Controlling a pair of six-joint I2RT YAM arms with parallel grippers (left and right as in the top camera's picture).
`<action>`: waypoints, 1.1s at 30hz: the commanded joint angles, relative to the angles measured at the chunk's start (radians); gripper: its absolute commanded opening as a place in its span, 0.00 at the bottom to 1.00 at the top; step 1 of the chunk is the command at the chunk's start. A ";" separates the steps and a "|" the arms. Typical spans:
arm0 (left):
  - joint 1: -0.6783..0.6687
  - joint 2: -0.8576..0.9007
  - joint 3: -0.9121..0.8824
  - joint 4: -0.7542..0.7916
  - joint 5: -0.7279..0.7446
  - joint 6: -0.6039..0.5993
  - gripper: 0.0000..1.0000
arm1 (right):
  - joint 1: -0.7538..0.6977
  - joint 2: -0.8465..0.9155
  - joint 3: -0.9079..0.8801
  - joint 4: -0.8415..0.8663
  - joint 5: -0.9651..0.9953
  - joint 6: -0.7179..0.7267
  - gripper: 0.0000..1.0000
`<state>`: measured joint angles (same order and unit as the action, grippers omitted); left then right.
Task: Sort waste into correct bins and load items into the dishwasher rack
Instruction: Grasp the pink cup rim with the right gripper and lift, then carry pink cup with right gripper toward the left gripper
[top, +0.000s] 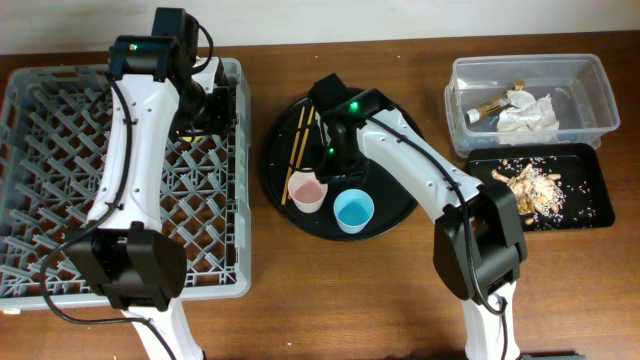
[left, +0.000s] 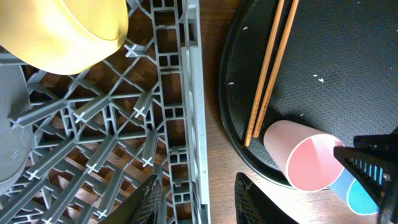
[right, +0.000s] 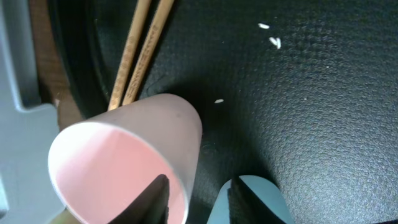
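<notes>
Standing mouth-up, the pink cup (top: 307, 190) sits beside brown chopsticks (top: 298, 145).

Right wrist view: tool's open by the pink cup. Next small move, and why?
Probably lower the right tool a little, then close on the pink cup's wall. The tool looks open and empty, with the cup's near wall lined up between its jaws. The blue cup sits close beside, so go straight down to avoid nudging it.

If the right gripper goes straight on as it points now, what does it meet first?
Probably the pink cup: one finger of the right gripper overlaps its rim. Depth is unclear; the gap itself faces the round black tray.
</notes>
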<state>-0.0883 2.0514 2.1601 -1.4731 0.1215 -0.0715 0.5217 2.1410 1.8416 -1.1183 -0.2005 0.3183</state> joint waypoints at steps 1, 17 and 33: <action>0.002 -0.004 0.014 0.003 0.014 0.020 0.38 | 0.004 0.023 -0.009 0.013 0.041 0.006 0.26; 0.006 -0.004 0.014 0.034 0.280 0.121 0.38 | -0.238 -0.242 0.209 -0.151 -0.338 -0.143 0.04; 0.007 -0.004 0.014 0.205 0.959 0.200 0.69 | -0.510 -0.343 0.206 -0.284 -0.949 -0.523 0.04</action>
<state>-0.0872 2.0514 2.1601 -1.2846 0.9588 0.1123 0.0460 1.7973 2.0495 -1.3701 -1.0546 -0.1066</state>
